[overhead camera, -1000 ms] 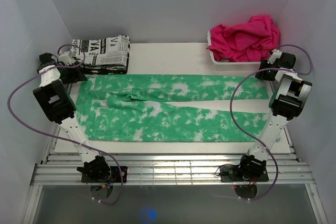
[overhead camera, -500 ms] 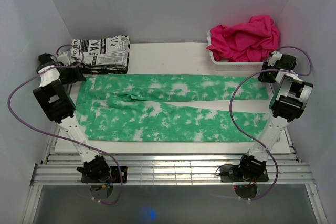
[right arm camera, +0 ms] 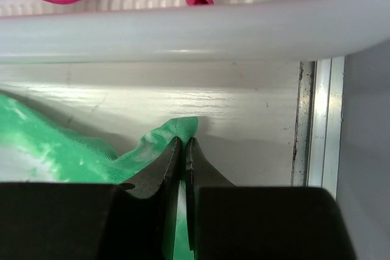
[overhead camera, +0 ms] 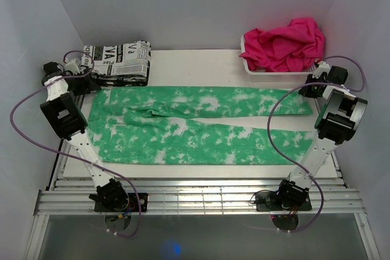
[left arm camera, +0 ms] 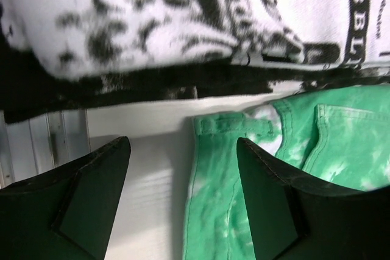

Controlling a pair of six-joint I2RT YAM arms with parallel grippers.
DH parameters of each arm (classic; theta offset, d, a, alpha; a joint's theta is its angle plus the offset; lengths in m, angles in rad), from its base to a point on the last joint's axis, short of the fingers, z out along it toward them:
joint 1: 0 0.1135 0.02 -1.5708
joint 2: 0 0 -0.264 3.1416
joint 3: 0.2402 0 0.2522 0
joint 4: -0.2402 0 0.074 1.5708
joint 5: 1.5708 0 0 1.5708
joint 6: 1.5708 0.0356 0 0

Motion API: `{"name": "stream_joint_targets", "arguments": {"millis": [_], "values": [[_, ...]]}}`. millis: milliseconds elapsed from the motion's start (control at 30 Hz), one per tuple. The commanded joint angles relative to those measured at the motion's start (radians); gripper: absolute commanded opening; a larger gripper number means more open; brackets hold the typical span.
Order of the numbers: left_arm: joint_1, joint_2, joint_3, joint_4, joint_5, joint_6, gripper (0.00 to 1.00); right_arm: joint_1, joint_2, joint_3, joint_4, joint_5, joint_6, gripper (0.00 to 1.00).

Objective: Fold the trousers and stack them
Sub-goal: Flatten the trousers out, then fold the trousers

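The trousers [overhead camera: 195, 125] lie spread flat across the table, mint green with white blotches, waist at the left and both legs running right. My left gripper [overhead camera: 82, 84] hovers over the far waistband corner. In the left wrist view it [left arm camera: 181, 199] is open, its fingers [left arm camera: 91, 199] straddling the edge of the waistband [left arm camera: 231, 150]. My right gripper [overhead camera: 311, 88] is at the far leg's hem corner. In the right wrist view it [right arm camera: 184, 144] is shut on a pinched peak of the green cloth [right arm camera: 61, 156].
A folded black-and-white newsprint cloth [overhead camera: 119, 62] lies at the back left, just beyond the left gripper [left arm camera: 152, 16]. A white basket [overhead camera: 250, 65] holding hot-pink cloth [overhead camera: 283, 44] stands at the back right, its rim [right arm camera: 183, 35] close ahead of the right gripper.
The right gripper has closed on the hem corner and its arm has shifted slightly right. The left arm has barely moved and stays open.
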Motion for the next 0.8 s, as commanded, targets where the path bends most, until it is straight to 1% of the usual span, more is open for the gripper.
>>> {"name": "stream_joint_targets", "arguments": {"millis": [0, 67, 167, 200, 400, 433, 467, 533, 567, 667, 700, 767], "values": [[0.003, 0.025, 0.046, 0.014, 0.053, -0.018, 0.82, -0.014, -0.082, -0.005, 0.017, -0.103, 0.028, 0.08], [0.003, 0.028, 0.031, 0.016, 0.078, -0.018, 0.82, -0.016, -0.092, -0.002, 0.012, -0.123, 0.022, 0.08], [0.002, 0.028, 0.003, 0.008, 0.119, -0.016, 0.76, -0.016, -0.102, 0.018, -0.008, -0.148, 0.009, 0.08], [0.0, 0.024, -0.008, 0.005, 0.128, -0.015, 0.71, -0.016, -0.103, 0.024, -0.014, -0.151, -0.005, 0.08], [-0.006, 0.024, -0.037, -0.009, 0.141, 0.002, 0.56, -0.022, -0.105, 0.064, -0.062, -0.197, -0.037, 0.08], [-0.006, 0.028, -0.032, -0.01, 0.148, 0.0, 0.53, -0.025, -0.108, 0.065, -0.065, -0.205, -0.042, 0.08], [-0.008, 0.031, -0.028, -0.011, 0.156, -0.01, 0.42, -0.025, -0.111, 0.068, -0.068, -0.214, -0.044, 0.08], [-0.009, 0.037, -0.013, -0.011, 0.173, -0.021, 0.32, -0.028, -0.117, 0.073, -0.076, -0.232, -0.048, 0.08], [-0.009, 0.036, -0.008, -0.009, 0.19, -0.026, 0.21, -0.029, -0.12, 0.079, -0.077, -0.243, -0.048, 0.08], [-0.009, -0.002, -0.012, 0.015, 0.213, -0.027, 0.02, -0.034, -0.143, 0.09, -0.079, -0.28, -0.035, 0.08], [-0.009, -0.018, -0.025, 0.031, 0.21, -0.032, 0.0, -0.035, -0.161, 0.1, -0.077, -0.295, -0.031, 0.08], [-0.006, -0.074, -0.081, 0.091, 0.222, -0.033, 0.0, -0.039, -0.181, 0.113, -0.076, -0.309, -0.024, 0.08]]}}
